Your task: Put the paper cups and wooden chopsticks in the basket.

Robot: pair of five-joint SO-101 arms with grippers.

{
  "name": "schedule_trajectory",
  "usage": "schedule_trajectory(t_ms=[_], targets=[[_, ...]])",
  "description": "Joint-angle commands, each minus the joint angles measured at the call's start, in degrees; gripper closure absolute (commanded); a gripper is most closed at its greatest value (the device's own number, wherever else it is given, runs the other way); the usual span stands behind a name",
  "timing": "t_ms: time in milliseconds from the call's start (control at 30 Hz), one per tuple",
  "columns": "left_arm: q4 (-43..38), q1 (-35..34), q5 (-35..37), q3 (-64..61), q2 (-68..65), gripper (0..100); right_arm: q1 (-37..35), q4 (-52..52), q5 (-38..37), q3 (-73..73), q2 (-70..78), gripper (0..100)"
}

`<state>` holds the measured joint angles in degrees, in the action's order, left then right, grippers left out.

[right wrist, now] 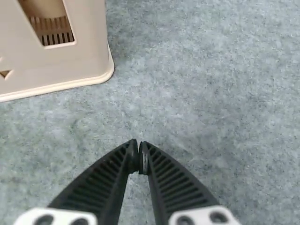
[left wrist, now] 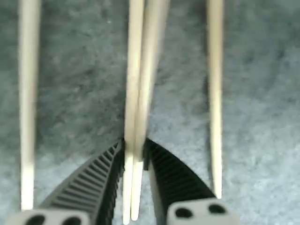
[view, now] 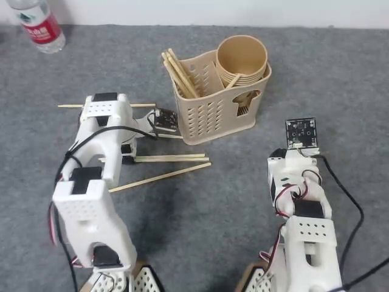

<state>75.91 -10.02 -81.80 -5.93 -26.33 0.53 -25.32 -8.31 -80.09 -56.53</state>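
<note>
The left gripper [left wrist: 135, 146] was clenched on a chopstick pair [left wrist: 140, 70], pinching the two sticks near one end as they lay flat on the grey mat [left wrist: 84, 103]. A loose chopstick [left wrist: 28, 93] lay on one side of the pair and another on the other side, both apart from the jaws.

In the high view the pair ran across the middle of the frame, just below the basket [view: 213, 112]. The basket stood at upper centre. Stacked cups [view: 242, 58] filled its right compartment and several chopsticks [view: 179, 73] leaned in its left.

The right gripper [right wrist: 139, 157] was closed on nothing, hanging over bare mat near the basket's corner, at the lower right of the high view.

The cups looked done, so the step in hand was clearing the chopsticks. The next move would call for lifting the pair without letting it pivot in the grip. It would then be tipped end-down and carried up to the left compartment for release over the rim. The loose sticks would remain to fetch.
</note>
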Motion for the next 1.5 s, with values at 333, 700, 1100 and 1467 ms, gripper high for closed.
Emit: schedule_trajectory(t_ms=[333,700,1100,1467], targets=[[16.00,-0.35,-7.38,5.76,-1.32,99,0.13,0.66,-2.99,0.44,-1.01,98.7],[24.62,-1.85,-8.26,6.02,23.65,99,-0.04,0.75,-3.08,0.35,-1.01,98.7],[23.38,5.89,7.30,-0.04,56.53,99,-0.04,0.57,-2.81,0.35,-1.01,98.7],[-11.16,24.00,79.12,-3.82,76.66,99,-0.13,1.01,-2.99,-0.62,-1.01,98.7]])
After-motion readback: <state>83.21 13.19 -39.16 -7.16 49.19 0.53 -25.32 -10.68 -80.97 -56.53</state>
